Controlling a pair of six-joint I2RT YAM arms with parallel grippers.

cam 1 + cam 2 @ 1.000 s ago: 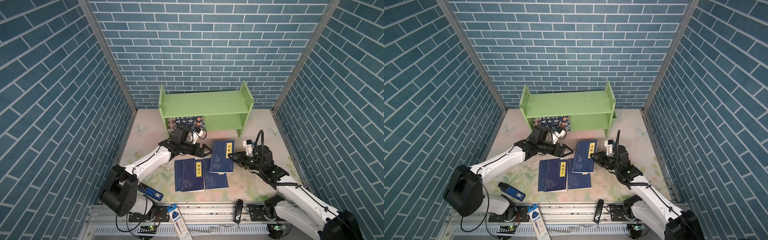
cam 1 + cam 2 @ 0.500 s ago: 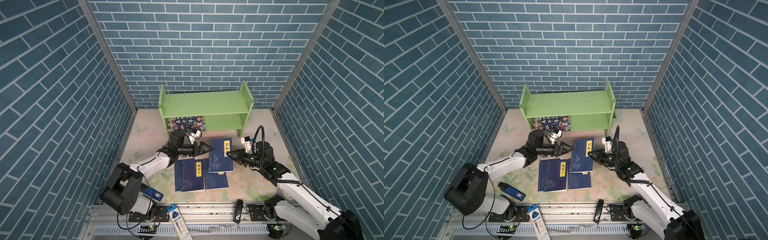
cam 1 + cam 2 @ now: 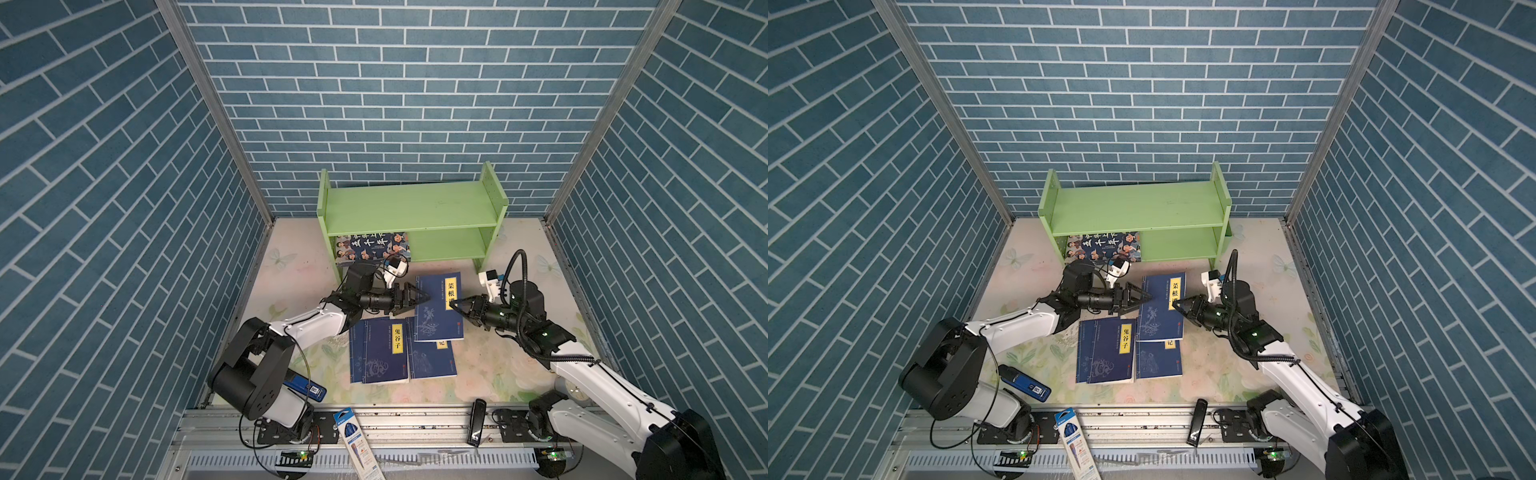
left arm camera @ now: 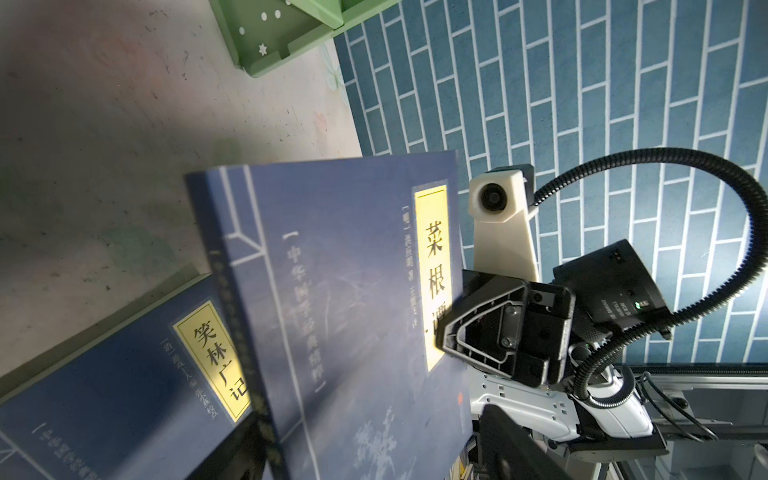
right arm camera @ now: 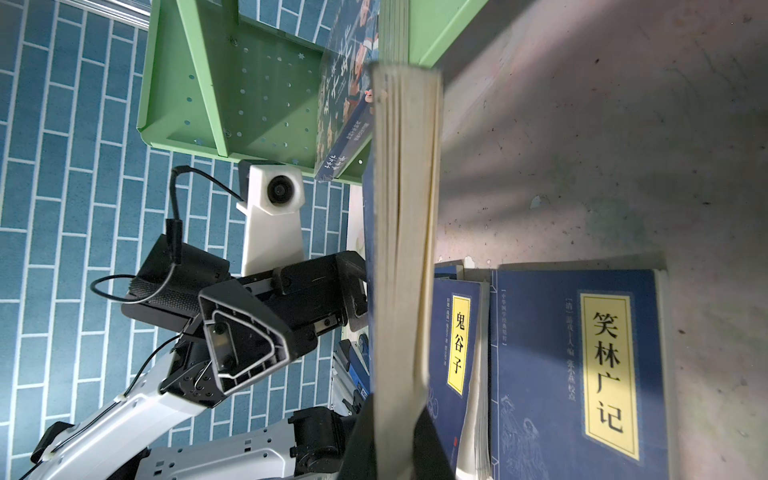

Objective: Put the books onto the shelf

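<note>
Navy-covered, the book (image 3: 434,309) is held lifted, its yellow-label edge pinched tight in the right gripper (image 3: 454,302) so that the spine faces the left gripper (image 3: 423,296). Those jaws stand part-open astride the spine, apparently for a handover toward the shelf (image 3: 415,203) beyond both grippers.

Robot lab test cell: blue brick-print panels (image 3: 374,104) on aluminium posts (image 3: 212,104) box in a floral-mat table (image 3: 498,374). A left arm (image 3: 307,328) and right arm (image 3: 602,382) are bolted to a metal rail (image 3: 415,419) at 6 o'clock, and a green shelf (image 3: 415,208) stands at 12 o'clock.
</note>
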